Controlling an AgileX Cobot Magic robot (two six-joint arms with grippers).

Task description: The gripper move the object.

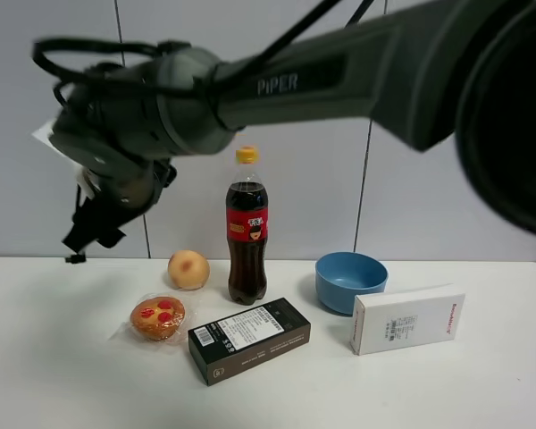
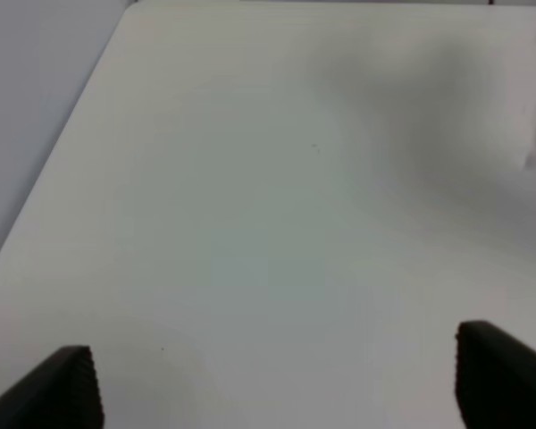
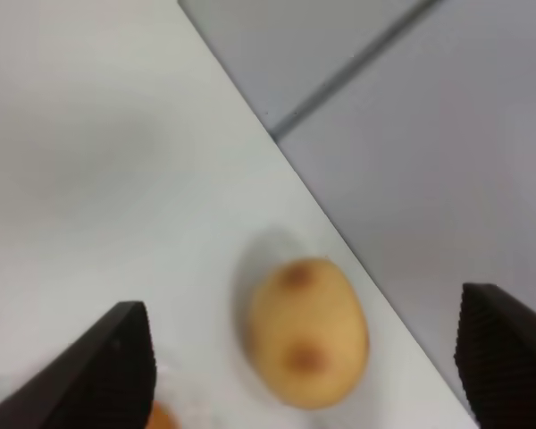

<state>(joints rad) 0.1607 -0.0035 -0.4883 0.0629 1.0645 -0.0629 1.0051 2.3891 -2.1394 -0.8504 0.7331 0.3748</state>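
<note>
Nearest, the muffin (image 1: 158, 317) and black box (image 1: 249, 339) are sitting on the counter (image 1: 54, 375); the object (image 1: 188, 269) is resting untouched at one o'clock from the muffin, beside the cola bottle (image 1: 247, 228). The right gripper (image 1: 94, 223) is hovering at ten o'clock of the object, jaws spread wide around nothing, so grasping and moving are both waiting to be done. The left gripper (image 2: 286, 375) is gaping wide over bare counter; its arm is falling outside the high view

Bright, even light leaves only faint, soft shadows on the white table (image 1: 71, 384). The high view is sharp, except for the blurred arm (image 1: 482, 71) near the lens. Both wrist views are soft, and the peach (image 3: 308, 331) looks fuzzy.
</note>
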